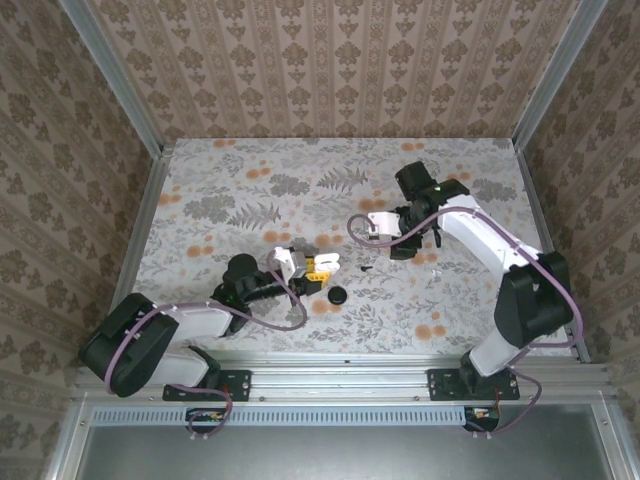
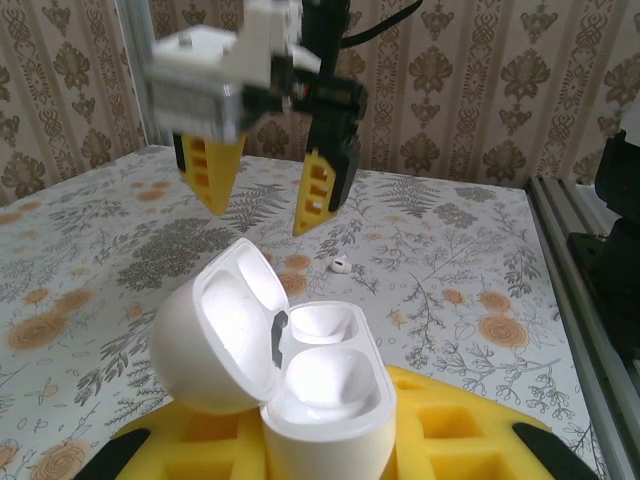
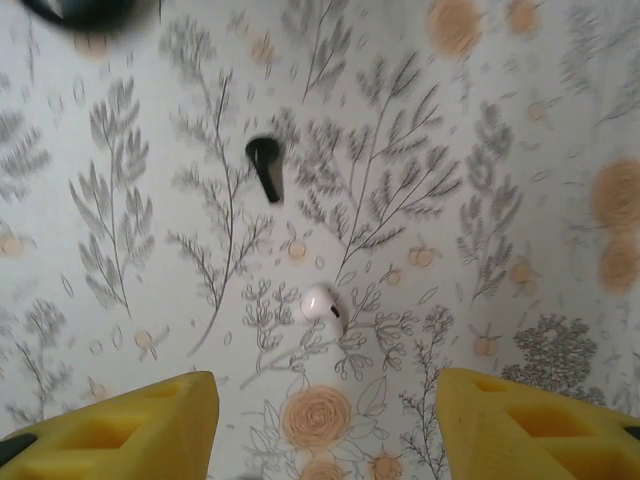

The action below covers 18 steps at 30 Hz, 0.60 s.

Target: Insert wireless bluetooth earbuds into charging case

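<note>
The left gripper [image 2: 330, 450], jaws clenched, holds the open charging case [image 2: 325, 395] while the right gripper [image 3: 325, 425], jaws released, hangs over an earbud [image 3: 322, 303] lying on the tabletop [image 3: 500, 200], so I'd say the pick-up is in hand, wanting a straight descent and a gentle pinch.

Top camera looks down from behind; left wrist faces the right hand [image 2: 260, 215]; right wrist looks down closely beneath it, sharing the earbud [image 3: 322, 303].

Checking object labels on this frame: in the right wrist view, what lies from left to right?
yellow gripper finger → small black piece → white earbud → second yellow gripper finger
</note>
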Available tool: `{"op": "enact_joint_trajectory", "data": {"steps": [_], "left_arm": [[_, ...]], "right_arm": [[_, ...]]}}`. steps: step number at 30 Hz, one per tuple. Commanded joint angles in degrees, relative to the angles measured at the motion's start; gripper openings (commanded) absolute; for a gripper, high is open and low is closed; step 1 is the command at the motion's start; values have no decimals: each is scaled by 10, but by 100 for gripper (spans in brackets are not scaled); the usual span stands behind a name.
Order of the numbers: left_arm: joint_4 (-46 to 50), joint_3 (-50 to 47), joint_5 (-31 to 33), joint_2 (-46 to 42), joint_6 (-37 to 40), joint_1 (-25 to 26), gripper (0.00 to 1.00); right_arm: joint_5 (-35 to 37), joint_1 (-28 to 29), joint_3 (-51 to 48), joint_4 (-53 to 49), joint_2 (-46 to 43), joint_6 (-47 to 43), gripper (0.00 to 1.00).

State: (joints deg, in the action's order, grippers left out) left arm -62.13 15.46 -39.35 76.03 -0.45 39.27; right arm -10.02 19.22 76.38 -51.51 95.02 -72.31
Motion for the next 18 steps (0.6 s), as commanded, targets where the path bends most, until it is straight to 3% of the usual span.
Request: {"op": "enact_joint_trajectory", "data": {"steps": [1, 8, 18], "left_arm": [[-1, 13, -17, -1, -4, -5, 17], [33, 17, -22, -19, 7, -8, 17], [21, 21, -40, 2, 2, -11, 18]], "right_arm": [[36, -6, 43, -48, 39, -95, 57], [47, -6, 87, -53, 112, -179, 48], [83, -5, 99, -19, 181, -247, 47]]}}
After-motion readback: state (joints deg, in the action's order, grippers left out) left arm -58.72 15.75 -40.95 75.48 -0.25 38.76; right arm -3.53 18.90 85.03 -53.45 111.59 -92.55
